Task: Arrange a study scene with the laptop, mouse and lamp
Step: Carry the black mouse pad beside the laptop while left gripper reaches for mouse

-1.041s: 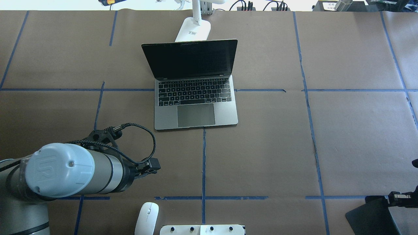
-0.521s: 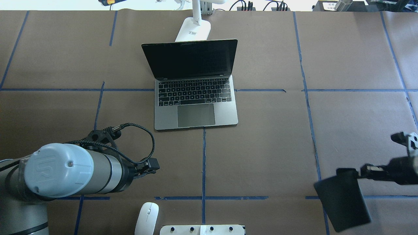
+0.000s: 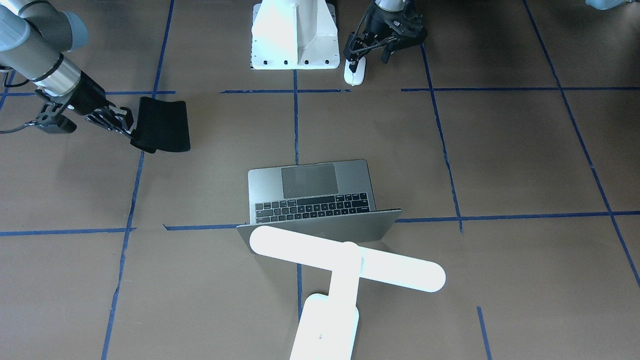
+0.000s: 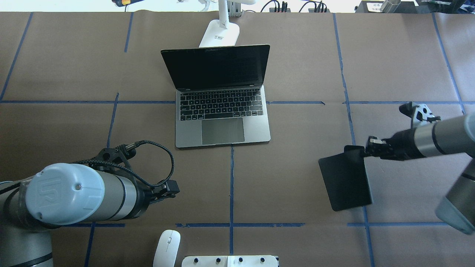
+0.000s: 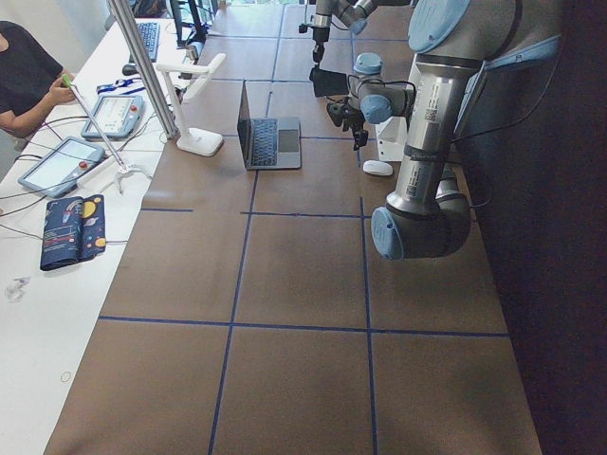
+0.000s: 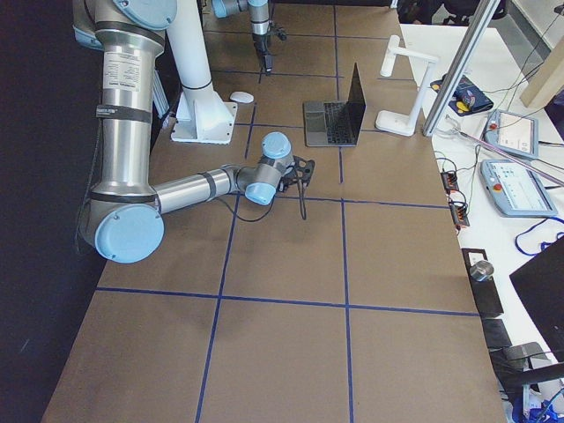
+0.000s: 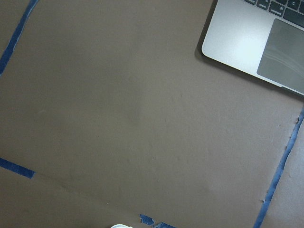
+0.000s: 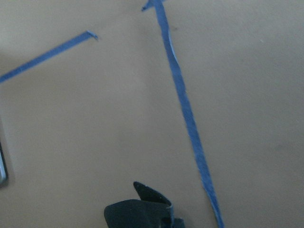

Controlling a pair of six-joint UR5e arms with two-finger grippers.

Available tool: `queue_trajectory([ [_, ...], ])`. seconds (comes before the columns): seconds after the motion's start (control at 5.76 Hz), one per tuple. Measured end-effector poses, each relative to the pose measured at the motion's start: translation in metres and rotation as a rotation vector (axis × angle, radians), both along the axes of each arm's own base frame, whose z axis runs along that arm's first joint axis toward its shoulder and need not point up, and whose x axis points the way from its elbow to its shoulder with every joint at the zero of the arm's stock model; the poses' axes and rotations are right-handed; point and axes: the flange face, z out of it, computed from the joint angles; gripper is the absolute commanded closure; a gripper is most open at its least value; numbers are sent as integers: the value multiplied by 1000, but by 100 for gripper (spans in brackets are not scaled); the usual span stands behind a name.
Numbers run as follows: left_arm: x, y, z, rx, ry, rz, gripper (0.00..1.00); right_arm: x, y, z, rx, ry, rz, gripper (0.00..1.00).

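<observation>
Two right fingers [image 4: 369, 150] pinch the floppy black rectangular mat [image 4: 345, 181]; left fingers [image 3: 387, 54]: cannot tell how open.

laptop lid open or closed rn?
Open. The laptop has its dark screen standing raised behind its exposed keys; the front-facing view shows the lid's back tilted up.

Soft, even light covers the brown paper-covered table [image 4: 297, 178]; shadows are faint; the bright white T-shaped desk lamp [image 3: 345, 262] burns out to featureless white in the front-facing view; glare whitens a corner of the slim grey metal laptop [image 7: 235, 40] in the left wrist view; the right wrist view is blurred.
</observation>
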Motion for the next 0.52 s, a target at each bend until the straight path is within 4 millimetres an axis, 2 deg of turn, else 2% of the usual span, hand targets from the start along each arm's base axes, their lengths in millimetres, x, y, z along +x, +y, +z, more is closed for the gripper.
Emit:
queue_trajectory([
  [0.52, -1, -3, 2, 19, -10, -31, 0, -40, -127, -28, -24, 5, 84, 100],
])
